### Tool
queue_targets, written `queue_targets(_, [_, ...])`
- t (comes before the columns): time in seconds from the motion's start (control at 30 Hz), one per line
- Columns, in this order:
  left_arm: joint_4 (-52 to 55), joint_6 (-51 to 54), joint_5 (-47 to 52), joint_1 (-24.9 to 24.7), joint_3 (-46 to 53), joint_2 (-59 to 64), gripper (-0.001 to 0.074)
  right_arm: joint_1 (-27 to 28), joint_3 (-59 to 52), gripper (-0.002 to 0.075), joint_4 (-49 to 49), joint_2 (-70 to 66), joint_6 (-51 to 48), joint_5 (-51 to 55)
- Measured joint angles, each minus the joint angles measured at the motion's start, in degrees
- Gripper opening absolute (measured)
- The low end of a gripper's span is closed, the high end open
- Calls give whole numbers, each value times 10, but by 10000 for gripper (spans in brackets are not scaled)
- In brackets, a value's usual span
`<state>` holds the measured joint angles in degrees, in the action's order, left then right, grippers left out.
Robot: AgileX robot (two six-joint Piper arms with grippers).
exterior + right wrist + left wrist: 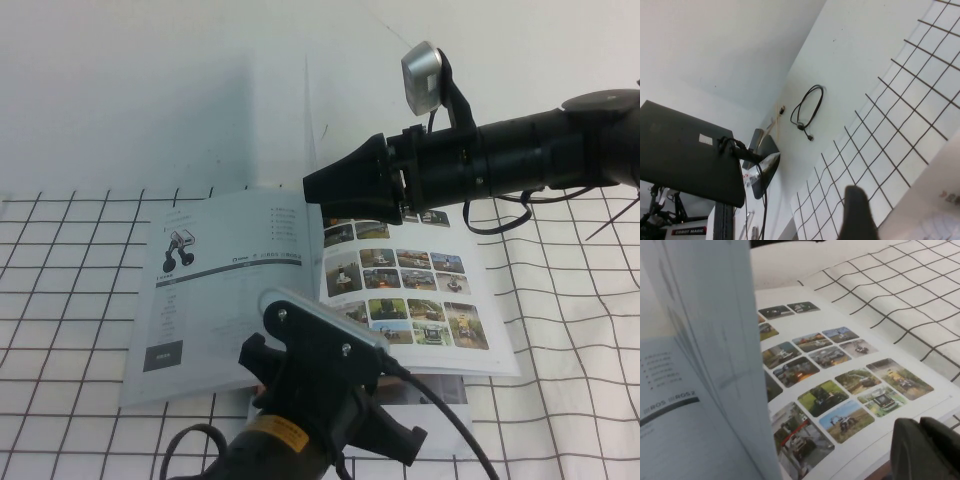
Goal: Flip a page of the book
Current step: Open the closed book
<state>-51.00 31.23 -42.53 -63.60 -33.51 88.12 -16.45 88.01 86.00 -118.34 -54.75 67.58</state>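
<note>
My right claw (352, 185) hangs over the top of the spine of the book (320, 290), which lies open on the gridded surface (70, 260). A tall white sheet, the page (345, 110), stands upright from the spine at that claw, so I judge the turn to be roughly half done: the sheet is raised but not yet laid down on the left side. I cannot tell whether my right claw is pinching it or merely beside it. My left claw (330, 380) sits low at the near edge of the book, and I cannot tell how its jaws stand; my left wrist view shows the raised sheet edge-on, with the photo grid spread (840, 385) flat beyond it.

What is left, I think, is carrying the sheet over onto the left-hand leaf (220, 290) and letting it settle. The left leaf is uncovered, with open gridded surface beyond its outer edge. A second booklet (440, 395) peeks out under the near right corner, close to my left arm
</note>
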Motion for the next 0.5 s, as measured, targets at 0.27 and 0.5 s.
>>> queue_targets(0.27, [32,-7,23,64,-30,0,-2,0,0,439,-1,0,0,0])
queue_targets(0.5, [-2,-9,58,123,-36,0,-2,0,0,439,-1,3,0,0])
